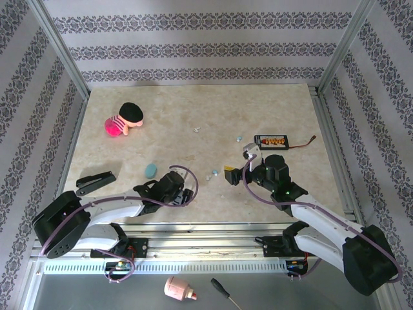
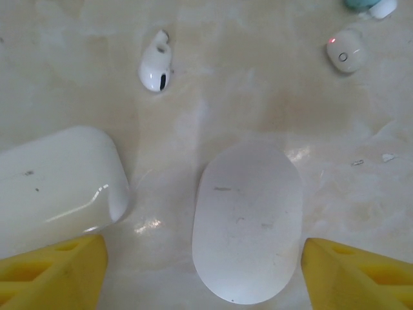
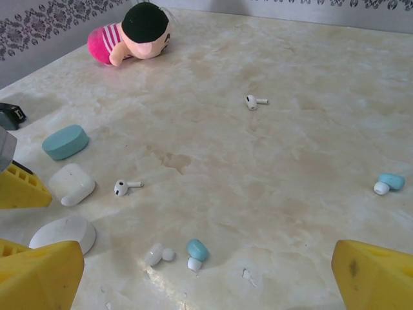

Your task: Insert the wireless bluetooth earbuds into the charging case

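Left pincer (image 2: 205, 274) astride oval white case (image 2: 247, 219), squarish case (image 2: 58, 181) alongside, earbud (image 2: 156, 61) beyond

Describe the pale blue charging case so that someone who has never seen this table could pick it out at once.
From the pink striped doll at the table's far left, come nearer, toward the left arm, to three pebble-like cases. The pale blue charging case lies closest to the doll and is the only coloured one; the squarish case and the oval case are white.
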